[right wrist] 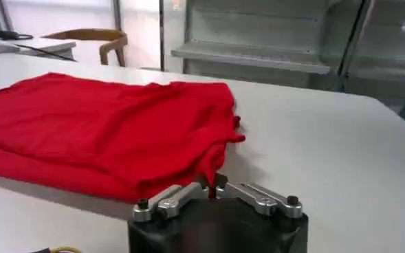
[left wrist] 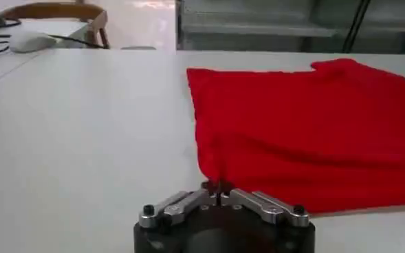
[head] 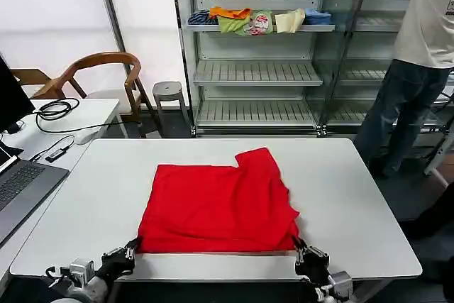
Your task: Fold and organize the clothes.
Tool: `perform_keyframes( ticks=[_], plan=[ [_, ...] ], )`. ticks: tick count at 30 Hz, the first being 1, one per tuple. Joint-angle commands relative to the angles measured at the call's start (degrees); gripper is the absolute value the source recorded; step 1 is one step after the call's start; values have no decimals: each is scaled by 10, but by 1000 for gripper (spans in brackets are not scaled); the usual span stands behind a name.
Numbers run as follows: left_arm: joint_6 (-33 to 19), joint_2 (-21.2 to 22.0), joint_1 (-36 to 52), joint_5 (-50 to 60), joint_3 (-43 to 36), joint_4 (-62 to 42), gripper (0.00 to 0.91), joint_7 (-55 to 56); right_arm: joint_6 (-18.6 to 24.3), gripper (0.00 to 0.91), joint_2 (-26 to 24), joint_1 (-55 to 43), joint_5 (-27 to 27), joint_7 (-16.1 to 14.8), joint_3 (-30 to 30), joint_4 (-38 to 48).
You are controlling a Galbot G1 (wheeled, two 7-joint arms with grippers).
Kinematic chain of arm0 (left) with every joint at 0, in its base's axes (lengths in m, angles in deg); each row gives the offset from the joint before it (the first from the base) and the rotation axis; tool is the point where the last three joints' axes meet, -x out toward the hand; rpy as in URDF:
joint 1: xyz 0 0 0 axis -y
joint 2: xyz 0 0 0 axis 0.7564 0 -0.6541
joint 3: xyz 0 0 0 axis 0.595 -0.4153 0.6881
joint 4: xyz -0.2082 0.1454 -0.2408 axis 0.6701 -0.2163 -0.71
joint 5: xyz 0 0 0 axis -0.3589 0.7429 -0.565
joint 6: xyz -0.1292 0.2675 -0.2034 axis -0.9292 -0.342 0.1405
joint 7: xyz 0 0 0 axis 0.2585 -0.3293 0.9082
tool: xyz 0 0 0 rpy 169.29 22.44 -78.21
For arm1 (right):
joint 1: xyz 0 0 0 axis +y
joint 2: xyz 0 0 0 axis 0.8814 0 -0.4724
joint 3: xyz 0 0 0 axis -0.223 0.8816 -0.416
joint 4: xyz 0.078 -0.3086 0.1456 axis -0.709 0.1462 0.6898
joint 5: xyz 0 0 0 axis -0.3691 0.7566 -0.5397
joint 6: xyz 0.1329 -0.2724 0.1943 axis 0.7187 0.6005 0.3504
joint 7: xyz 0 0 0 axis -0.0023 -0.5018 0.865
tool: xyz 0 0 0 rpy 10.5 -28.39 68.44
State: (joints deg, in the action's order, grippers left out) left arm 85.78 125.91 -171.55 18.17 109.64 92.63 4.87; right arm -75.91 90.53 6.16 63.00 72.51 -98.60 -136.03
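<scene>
The clothes are one bright red T-shirt (head: 220, 207), lying folded over on the white table (head: 355, 196) with one sleeve pointing toward the far side. No print shows. My left gripper (head: 133, 248) is shut on the near left corner of the shirt (left wrist: 298, 130), at the table's front edge; its own view has the gripper (left wrist: 216, 187) pinching a tuft of red cloth. My right gripper (head: 301, 246) is shut on the near right corner. In the right wrist view that gripper (right wrist: 211, 184) holds a bunched fold of the shirt (right wrist: 99, 130).
A laptop (head: 18, 189) and cables (head: 53, 111) lie on a side desk at left, with a wooden chair (head: 106, 69) behind. Shelving (head: 255, 69) at the back carries small coloured garments (head: 255, 20). A person (head: 418, 54) stands at the right beside it.
</scene>
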Motion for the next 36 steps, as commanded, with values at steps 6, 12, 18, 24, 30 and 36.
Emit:
perform_keyframes(
  ticks=[6,12,18,24,30,36],
  plan=[
    [11,-2,-26,23,8,46,907,-2,6,907,2,40,15,0,-19,-28],
    [12,-11,-16,14,23,63,907,-1,21,907,2,48,20,-8,-51,-51],
    [9,-29,14,-1,33,73,907,-2,12,907,-3,24,-3,-10,-86,-78],
    [-27,-44,89,15,-11,36,907,-2,-60,907,-4,-98,-47,9,-61,-31],
    [-43,-48,185,25,-68,-31,907,-1,-127,907,10,-248,-35,15,1,58],
    [-39,-67,269,-12,-106,-91,907,1,-130,907,32,-370,-17,17,44,160]
  ],
)
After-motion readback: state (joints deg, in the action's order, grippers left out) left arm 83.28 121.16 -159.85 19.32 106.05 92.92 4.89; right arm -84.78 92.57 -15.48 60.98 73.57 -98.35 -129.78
